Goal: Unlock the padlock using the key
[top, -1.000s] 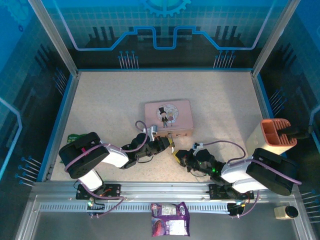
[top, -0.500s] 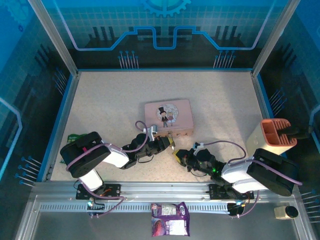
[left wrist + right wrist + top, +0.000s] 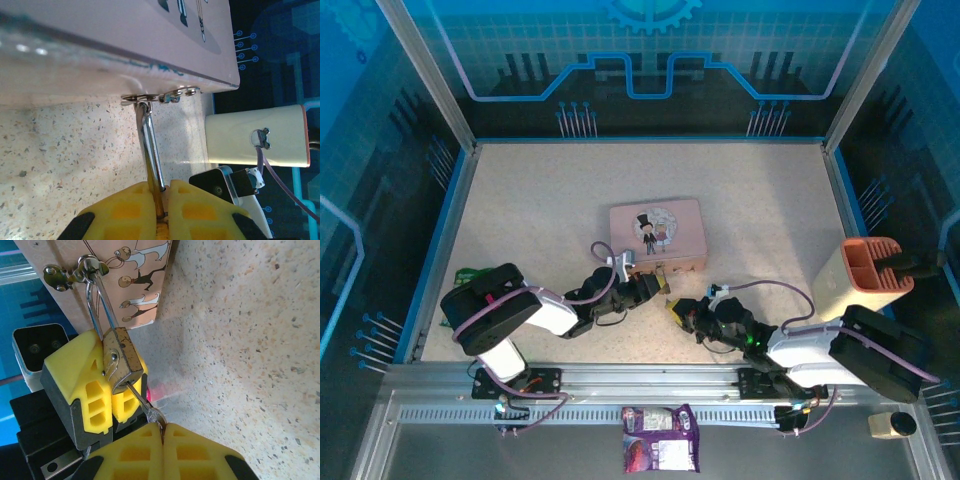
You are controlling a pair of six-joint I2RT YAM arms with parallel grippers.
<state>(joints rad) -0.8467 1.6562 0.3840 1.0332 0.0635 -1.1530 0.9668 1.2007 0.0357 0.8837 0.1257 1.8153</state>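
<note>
My left gripper (image 3: 161, 200) is clamped on the padlock (image 3: 121, 360) to steady its body, while the shackle (image 3: 150, 145) hangs from the hasp (image 3: 70, 272) on the near side of the pink box (image 3: 657, 232), around the middle of the worktop (image 3: 540, 200). My right gripper (image 3: 162, 432) pinches the key (image 3: 142, 404), its tip at the keyhole, so I can push it in against that hold.

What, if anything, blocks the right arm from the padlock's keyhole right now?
Likely nothing, so yes: the key in the right claw looks to be at the padlock keyhole end, which the left claw holds facing it.
</note>
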